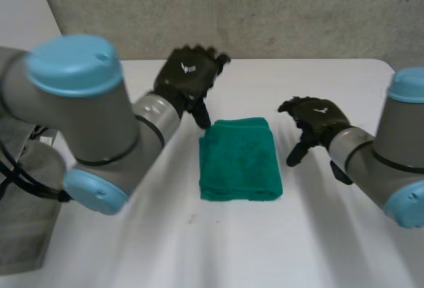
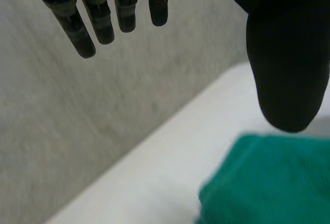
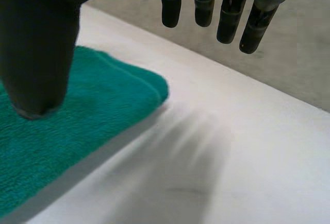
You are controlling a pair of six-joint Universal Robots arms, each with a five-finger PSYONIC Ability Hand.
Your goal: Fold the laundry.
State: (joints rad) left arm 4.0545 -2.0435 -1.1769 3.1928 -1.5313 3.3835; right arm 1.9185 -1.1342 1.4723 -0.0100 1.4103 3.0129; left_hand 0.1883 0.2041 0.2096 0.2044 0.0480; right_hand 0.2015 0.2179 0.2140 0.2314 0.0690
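Both hands are open and holding nothing. The left hand (image 1: 189,79) hangs with its fingers (image 2: 85,31) straight and spread well apart from the thumb (image 2: 289,59). The thumb tip sits just over the far corner of the green towel (image 1: 240,159) on that hand's side, and I cannot tell whether it touches. The right hand (image 1: 315,122) hovers just beside the towel's opposite edge, with a gap between them. Its fingers (image 3: 227,15) are straight, its thumb (image 3: 41,44) is wide of them, and nothing is pinched.

Each hand carries a small white mark (image 1: 189,68) on its back, too small to read.

Between the two hands the towel (image 3: 62,147) lies folded into a neat rectangle, flat on the white table (image 1: 199,248), with its layered edges at the far end. Beyond the left hand's fingertips runs a grey speckled wall (image 2: 77,131). Out past the left arm, a grey cloth (image 1: 26,235) lies at the table's edge.
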